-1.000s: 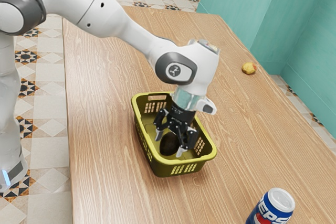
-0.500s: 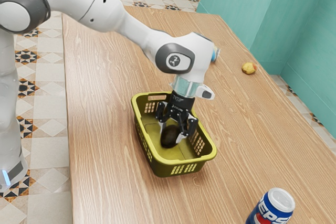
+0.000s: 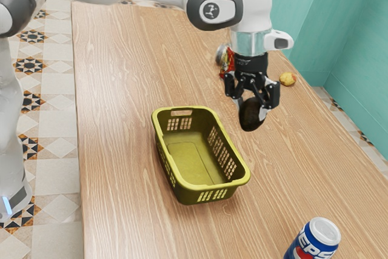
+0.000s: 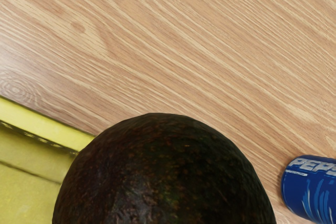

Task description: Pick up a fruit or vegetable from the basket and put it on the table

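The avocado (image 3: 250, 121) has left the basket (image 3: 209, 187) and moved toward the table's (image 3: 115, 150) edge on the exterior view's right. The gripper (image 3: 252, 111) clamps it from both sides, held aloft beyond the basket's rim, probably to clear it before lowering.

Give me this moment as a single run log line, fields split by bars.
gripper: shut on avocado | avocado: aloft, outside basket | basket: empty, on table | placing: not yet done
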`<control>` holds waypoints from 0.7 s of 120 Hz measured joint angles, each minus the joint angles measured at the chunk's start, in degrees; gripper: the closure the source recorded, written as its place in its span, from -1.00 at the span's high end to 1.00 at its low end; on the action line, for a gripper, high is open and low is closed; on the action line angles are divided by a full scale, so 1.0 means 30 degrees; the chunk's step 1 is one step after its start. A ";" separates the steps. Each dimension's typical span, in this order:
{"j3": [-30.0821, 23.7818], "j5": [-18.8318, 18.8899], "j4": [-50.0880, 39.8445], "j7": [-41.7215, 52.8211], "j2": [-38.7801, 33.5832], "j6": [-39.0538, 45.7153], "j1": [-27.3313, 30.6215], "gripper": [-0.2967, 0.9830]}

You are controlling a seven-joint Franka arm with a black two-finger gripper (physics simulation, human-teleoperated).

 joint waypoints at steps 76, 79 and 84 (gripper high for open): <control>-0.0093 0.0442 0.7905 0.0788 0.7345 0.0040 0.0437 0.45; -0.0083 0.0459 0.7895 0.0875 0.7358 0.0023 0.0437 0.47; -0.0068 0.0479 0.7807 0.1008 0.7338 -0.0002 0.0425 0.49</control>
